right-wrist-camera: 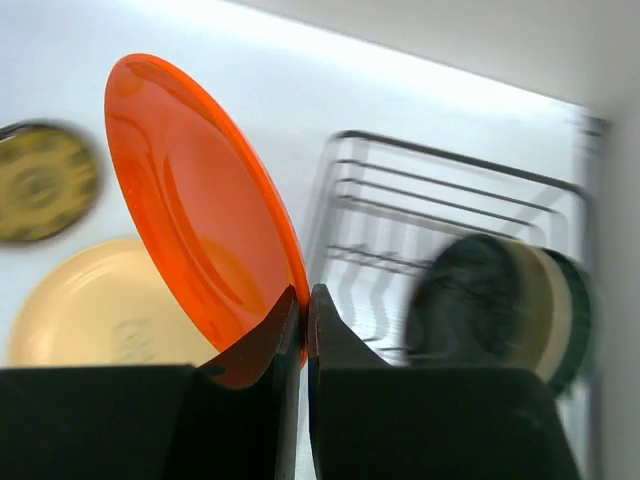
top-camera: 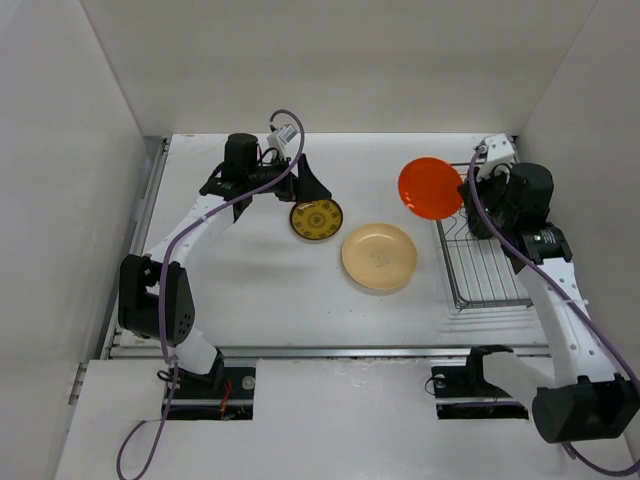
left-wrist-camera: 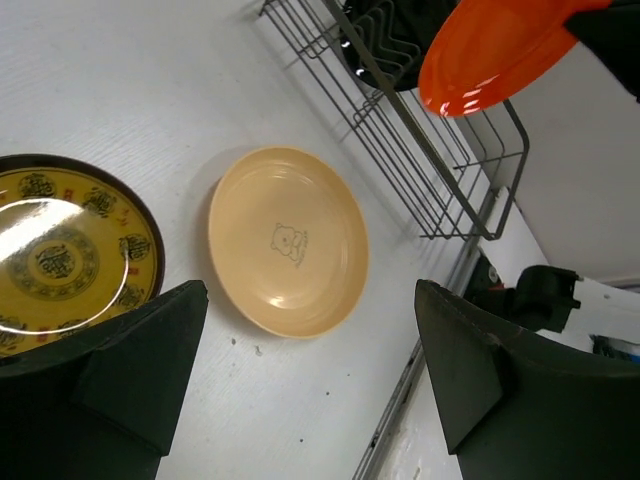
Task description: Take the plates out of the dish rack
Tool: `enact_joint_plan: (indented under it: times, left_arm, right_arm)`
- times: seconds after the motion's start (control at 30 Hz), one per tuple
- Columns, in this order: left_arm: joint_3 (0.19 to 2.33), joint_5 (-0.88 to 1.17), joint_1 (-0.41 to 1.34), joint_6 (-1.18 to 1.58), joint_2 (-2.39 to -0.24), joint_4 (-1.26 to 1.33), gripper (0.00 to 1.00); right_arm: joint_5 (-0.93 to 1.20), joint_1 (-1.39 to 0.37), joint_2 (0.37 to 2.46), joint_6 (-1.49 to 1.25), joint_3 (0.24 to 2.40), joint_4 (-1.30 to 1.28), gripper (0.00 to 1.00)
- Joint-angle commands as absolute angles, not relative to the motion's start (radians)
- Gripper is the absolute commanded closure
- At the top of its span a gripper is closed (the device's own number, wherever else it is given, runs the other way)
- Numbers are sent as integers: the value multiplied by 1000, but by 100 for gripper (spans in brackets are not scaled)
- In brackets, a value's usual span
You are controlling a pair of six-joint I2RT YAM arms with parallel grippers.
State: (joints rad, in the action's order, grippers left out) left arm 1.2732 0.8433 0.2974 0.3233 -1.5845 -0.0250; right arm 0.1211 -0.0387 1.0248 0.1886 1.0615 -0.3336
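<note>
**A:** Plates [right-wrist-camera: 510, 300] in the dish rack [right-wrist-camera: 400, 215]: how many?

**B:** Cannot tell. The right wrist view blurs them, and from above the right arm [top-camera: 540, 250] covers them.

**A:** And the grippers?

**B:** The right gripper [right-wrist-camera: 303, 300] is clamped on the rim of the orange plate [right-wrist-camera: 195, 200], tilted in the air by the rack's far corner. The left gripper [left-wrist-camera: 310, 385] hangs spread wide above the table [top-camera: 260, 290], where the patterned plate [left-wrist-camera: 60, 250] and the tan plate [left-wrist-camera: 290, 240] lie flat.

**A:** Any writing?

**B:** A small drawn figure on the tan plate. The patterned plate's emblems are unreadable.
</note>
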Motion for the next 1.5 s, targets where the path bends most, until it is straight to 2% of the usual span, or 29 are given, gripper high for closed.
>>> enact_joint_plan:
  times: [0.0, 0.13, 0.37, 0.83, 0.97, 1.13, 1.43, 1.47]
  left_arm:
    - [1267, 951, 293, 322, -1569, 64, 18]
    - [1258, 988, 293, 313, -1569, 89, 18]
    - [1258, 1006, 302, 259, -1578, 77, 21]
    - [1276, 988, 360, 130, -1578, -28, 30]
    - [1285, 957, 370, 121, -1578, -47, 39]
    - [1304, 917, 370, 121, -1591, -71, 70]
    - [1315, 850, 370, 140, -1591, -71, 100]
    - [1315, 850, 370, 140, -1591, -71, 100]
  right_arm:
    - [420, -92, 1031, 176, 1115, -376, 100]
    - [506, -162, 1078, 176, 1134, -391, 100]
    - [515, -284, 1206, 186, 1199, -393, 100]
    - [526, -316, 1365, 186, 1345, -373, 100]
    - [560, -325, 1385, 186, 1380, -373, 100]
    - [597, -334, 1404, 175, 1390, -373, 100]
    - [733, -344, 1404, 166, 1381, -391, 100]
    - [733, -344, 1404, 166, 1381, -391, 100]
